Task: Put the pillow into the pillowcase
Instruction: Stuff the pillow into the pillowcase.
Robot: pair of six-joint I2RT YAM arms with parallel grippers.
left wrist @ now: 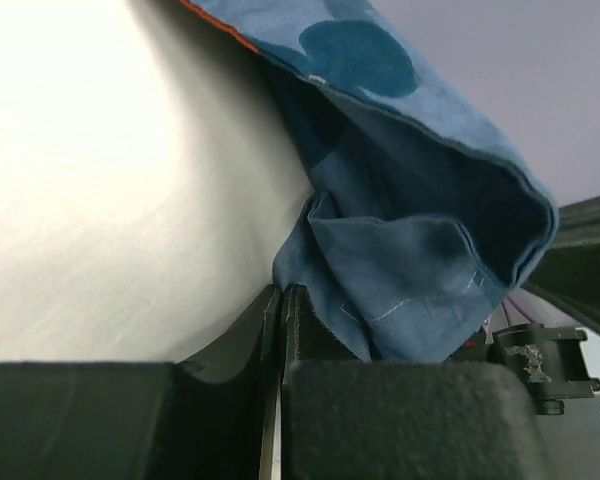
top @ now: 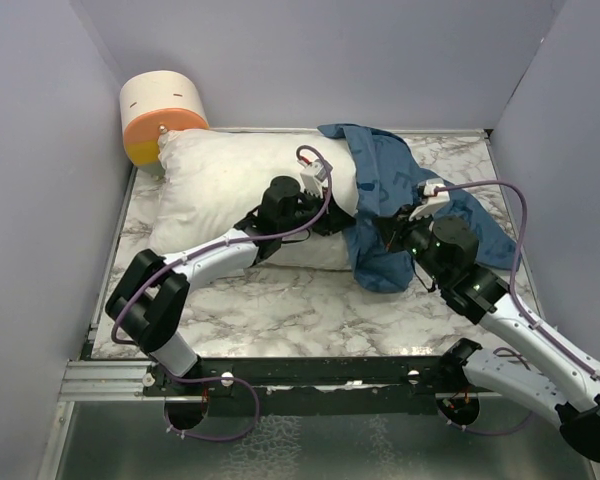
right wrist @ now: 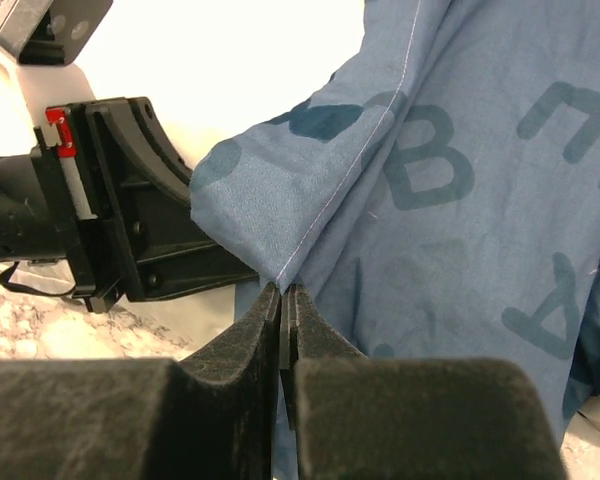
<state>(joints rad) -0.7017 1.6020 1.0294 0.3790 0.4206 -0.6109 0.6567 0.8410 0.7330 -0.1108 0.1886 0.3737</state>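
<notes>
The white pillow (top: pixel 230 190) lies at the back left of the marble table (top: pixel 280 310). Its right end is covered by the rumpled blue pillowcase (top: pixel 400 185). My left gripper (top: pixel 340 222) rests against the pillow's right end. In the left wrist view its jaws (left wrist: pixel 282 293) are shut, with a fold of the pillowcase (left wrist: pixel 410 250) meeting the tips beside the pillow (left wrist: pixel 110 180). My right gripper (top: pixel 383 228) faces it from the right. In the right wrist view it (right wrist: pixel 283 290) is shut on a stitched edge of the lettered pillowcase (right wrist: pixel 450 180), held up off the table.
A cream and orange cylinder (top: pixel 162 115) stands at the back left corner, touching the pillow. Lilac walls enclose the table on three sides. The two grippers are close together, and the left one (right wrist: pixel 130 220) fills the left of the right wrist view.
</notes>
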